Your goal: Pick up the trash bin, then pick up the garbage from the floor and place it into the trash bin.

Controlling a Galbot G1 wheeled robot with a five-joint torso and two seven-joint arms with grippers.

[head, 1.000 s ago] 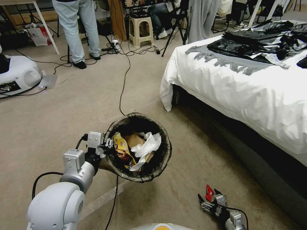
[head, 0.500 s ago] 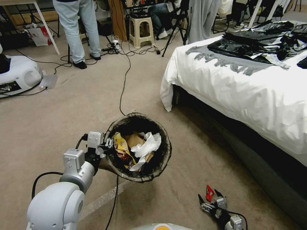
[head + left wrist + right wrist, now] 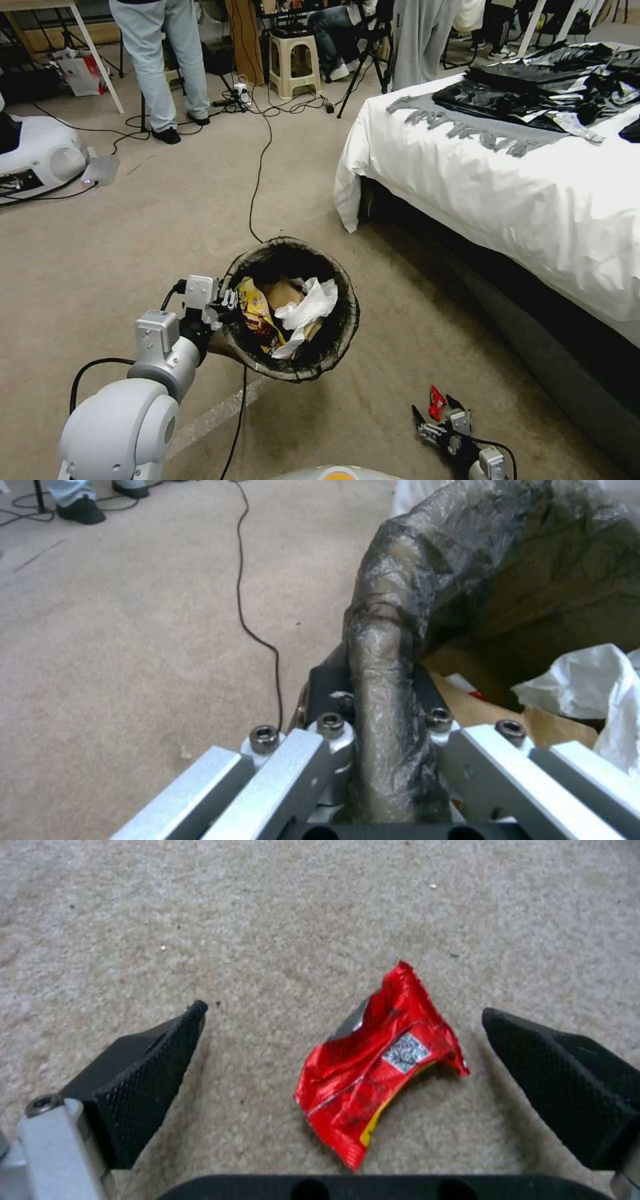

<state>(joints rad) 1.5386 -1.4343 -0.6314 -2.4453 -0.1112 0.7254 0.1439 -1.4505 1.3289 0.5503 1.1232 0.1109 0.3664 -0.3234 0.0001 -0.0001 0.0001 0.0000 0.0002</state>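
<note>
Since the earlier frame the right pincer (image 3: 435,415) had stayed low over the carpet (image 3: 133,233). In the head view, the left pincer (image 3: 225,308) clamped the bin (image 3: 333,347) rim, aloft. In the right wrist view, wide-open fingers (image 3: 153,1060) flanked a red wrapper (image 3: 373,1065) lying on the carpet.

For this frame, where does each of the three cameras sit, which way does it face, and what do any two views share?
Head view: on the robot's head, facing forward and down at carpet and bed; both arms show, left gripper clamped on the trash bin, right gripper low.
Left wrist view: looks along its own fingers at the bin's lined rim.
Right wrist view: looks down at a red wrapper on the carpet between its open fingers.
Shared: head and left wrist both show the white tissue; head and right wrist both show the red wrapper.
</note>
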